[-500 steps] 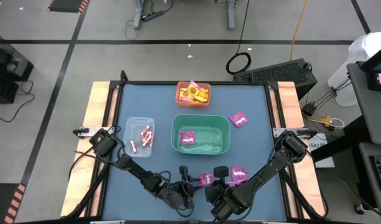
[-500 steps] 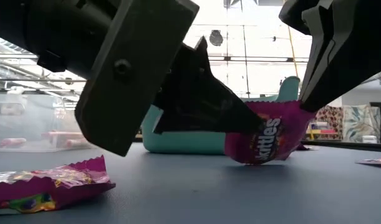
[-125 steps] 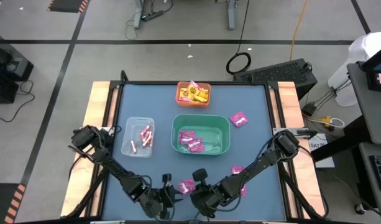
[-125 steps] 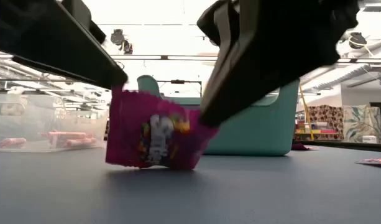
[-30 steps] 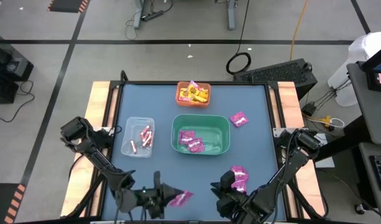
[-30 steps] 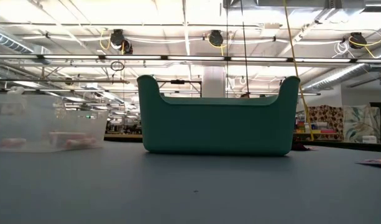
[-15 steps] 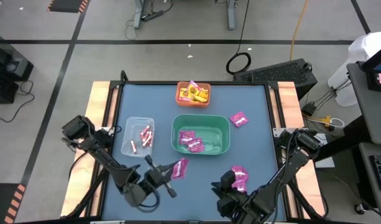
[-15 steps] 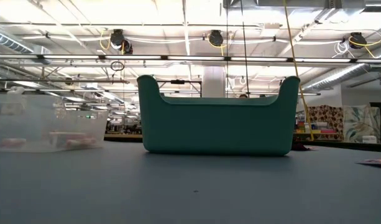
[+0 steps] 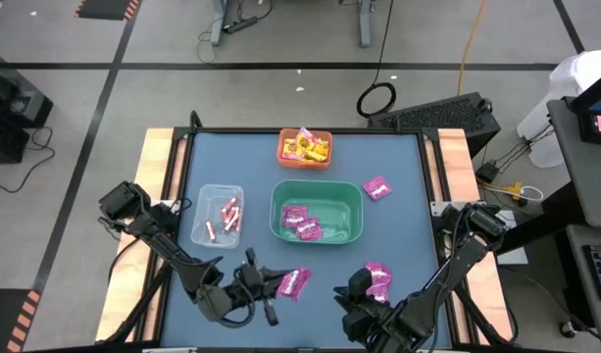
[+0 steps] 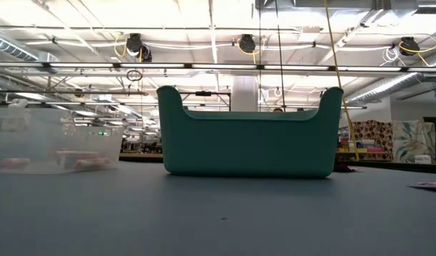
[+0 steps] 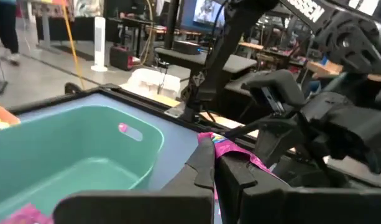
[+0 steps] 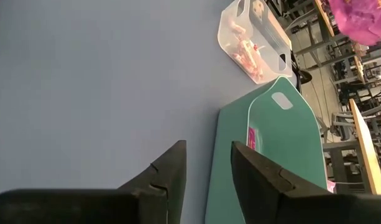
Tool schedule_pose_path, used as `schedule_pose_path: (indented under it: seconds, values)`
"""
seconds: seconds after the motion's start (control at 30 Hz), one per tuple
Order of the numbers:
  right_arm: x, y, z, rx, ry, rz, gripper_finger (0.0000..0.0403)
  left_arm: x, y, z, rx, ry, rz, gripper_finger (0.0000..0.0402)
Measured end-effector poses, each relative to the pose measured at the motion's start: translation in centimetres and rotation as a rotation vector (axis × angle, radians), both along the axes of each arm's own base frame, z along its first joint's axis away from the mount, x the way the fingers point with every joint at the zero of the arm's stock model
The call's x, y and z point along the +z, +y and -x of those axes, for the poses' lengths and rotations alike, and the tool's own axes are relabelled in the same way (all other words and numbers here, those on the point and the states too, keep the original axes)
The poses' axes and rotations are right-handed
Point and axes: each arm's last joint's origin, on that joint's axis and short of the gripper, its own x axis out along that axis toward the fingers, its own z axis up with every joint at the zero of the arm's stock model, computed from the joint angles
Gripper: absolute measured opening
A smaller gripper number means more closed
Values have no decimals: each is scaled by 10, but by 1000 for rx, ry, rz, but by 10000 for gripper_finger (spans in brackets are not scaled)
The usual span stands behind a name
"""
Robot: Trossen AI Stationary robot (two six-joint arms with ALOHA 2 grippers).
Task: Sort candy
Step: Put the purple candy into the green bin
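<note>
My left gripper (image 9: 276, 286) is shut on a magenta-pink candy packet (image 9: 296, 282) above the table's near middle, short of the green bin (image 9: 317, 211). My right gripper (image 9: 351, 292) stands open at the near right with nothing between its fingers (image 12: 171, 168). Another magenta packet (image 9: 378, 277) lies flat on the table just beside it, and one more (image 9: 376, 187) lies right of the green bin. The green bin holds two magenta packets (image 9: 300, 222). In the low view neither gripper shows. My left gripper pinches the magenta packet by one end (image 11: 216, 149) between its two fingers. The fingers come level from the table's left. The rest of the packet (image 11: 240, 155) sticks out past the fingertips, lifted clear of the table.
A clear bin (image 9: 217, 216) with thin pink sticks stands left of the green bin. An orange bin (image 9: 305, 147) with yellow packets stands at the far middle. Bare blue table lies in front of the green bin (image 10: 246, 142).
My left gripper has swung with the magenta packet from the near edge toward the green bin and has rolled about its own pointing line. The packet has turned with it and stays lifted clear of the table.
</note>
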Motion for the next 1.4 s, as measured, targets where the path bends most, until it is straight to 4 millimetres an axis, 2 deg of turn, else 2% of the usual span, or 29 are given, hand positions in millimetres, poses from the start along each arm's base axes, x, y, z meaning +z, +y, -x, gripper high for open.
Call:
schedule_pose_path:
  seconds: [0.17, 0.4, 0.53, 0.73, 0.8, 1.07, 1.2, 1.4]
  values:
    - [0, 0, 0, 0, 0, 0, 116, 0, 0, 0, -7, 72, -190, 0]
    - [0, 0, 0, 0, 0, 0, 116, -1, 0, 0, -27, 212, -560, 0]
    - [0, 0, 0, 0, 0, 0, 116, -1, -2, -1, -113, 255, -756, 0]
    - [0, 0, 0, 0, 0, 0, 116, -2, -6, -2, -226, 315, -1156, 0]
    - [0, 0, 0, 0, 0, 0, 116, -2, -7, -1, -242, 322, -1230, 0]
    - [0, 0, 0, 0, 0, 0, 116, -2, -7, -1, -253, 321, -1264, 0]
    - [0, 0, 0, 0, 0, 0, 116, 1, -6, -2, -233, 284, -1162, 0]
    - [0, 0, 0, 0, 0, -1, 116, 9, 8, -10, -61, 271, -966, 0]
